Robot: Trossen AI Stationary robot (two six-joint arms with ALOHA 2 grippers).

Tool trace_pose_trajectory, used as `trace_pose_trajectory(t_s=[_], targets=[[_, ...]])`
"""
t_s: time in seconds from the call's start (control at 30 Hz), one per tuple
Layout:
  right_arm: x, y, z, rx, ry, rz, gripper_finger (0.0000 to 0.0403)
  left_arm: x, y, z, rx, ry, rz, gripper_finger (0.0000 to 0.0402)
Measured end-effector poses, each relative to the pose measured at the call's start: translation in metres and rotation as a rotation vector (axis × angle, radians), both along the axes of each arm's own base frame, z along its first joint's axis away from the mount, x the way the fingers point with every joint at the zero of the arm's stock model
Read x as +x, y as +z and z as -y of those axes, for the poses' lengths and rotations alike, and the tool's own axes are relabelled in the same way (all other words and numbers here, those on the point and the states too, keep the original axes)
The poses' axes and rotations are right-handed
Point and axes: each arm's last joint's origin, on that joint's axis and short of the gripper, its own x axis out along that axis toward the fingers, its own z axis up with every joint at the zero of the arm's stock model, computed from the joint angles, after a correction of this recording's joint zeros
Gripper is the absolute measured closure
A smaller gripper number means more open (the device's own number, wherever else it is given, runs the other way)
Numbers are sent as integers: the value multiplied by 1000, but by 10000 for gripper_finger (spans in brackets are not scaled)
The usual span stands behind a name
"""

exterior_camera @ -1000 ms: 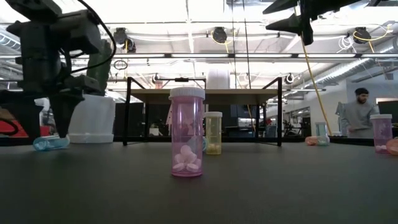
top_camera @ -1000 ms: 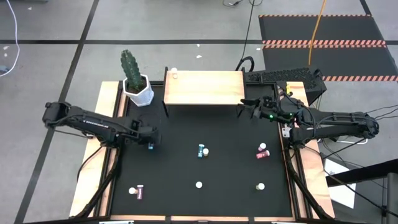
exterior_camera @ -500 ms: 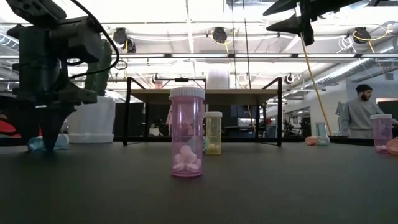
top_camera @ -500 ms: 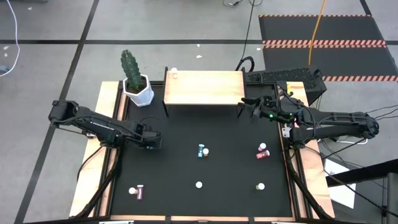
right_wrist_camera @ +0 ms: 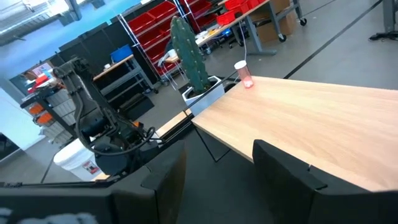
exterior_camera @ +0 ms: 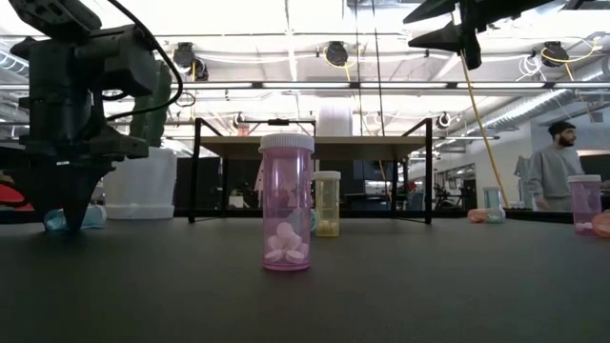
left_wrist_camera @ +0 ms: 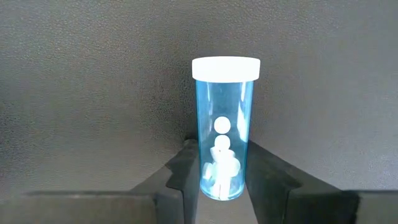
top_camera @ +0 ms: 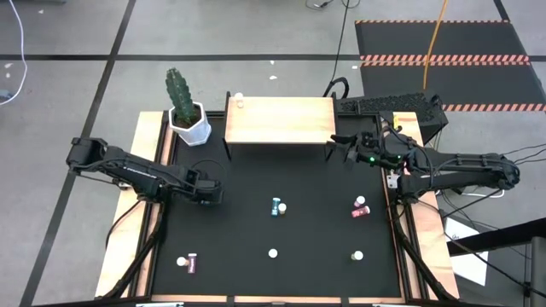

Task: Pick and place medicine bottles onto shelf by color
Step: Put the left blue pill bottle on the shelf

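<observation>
Left gripper (left_wrist_camera: 221, 180) clamps a blue bottle (left_wrist_camera: 224, 127) lying on the mat.

The bottle sits between both fingers on the table's (top_camera: 256, 170) left side, near the cactus pot (top_camera: 189, 122). The right gripper (right_wrist_camera: 217, 162) hovers by the shelf (top_camera: 280, 119), fingers apart and empty; one pink bottle (right_wrist_camera: 243, 73) stands on the shelf's far-left corner.

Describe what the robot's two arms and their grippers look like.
Both arms are dark, jointed tubes. The left gripper ends in two matte black, blocky fingers. The right gripper has the same dark fingers; a small green light glows near its wrist, and black cables loop along both arms.
</observation>
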Motion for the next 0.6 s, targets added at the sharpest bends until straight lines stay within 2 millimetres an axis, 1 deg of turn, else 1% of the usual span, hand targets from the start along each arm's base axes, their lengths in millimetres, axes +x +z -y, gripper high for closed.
trace_pose_trajectory(t_s=[0.2,0.3,0.43,0.6], targets=[[0,-3,-4,2,25,-28,220,1,1,0,-2,0,5,293],[1,-11,-5,14,31,-45,220,2,3,0,-3,-1,7,293],[1,-22,-6,84,63,-42,220,10,8,2,-12,-9,52,293],[2,-30,-8,150,116,-46,220,18,15,5,-18,-22,122,293]])
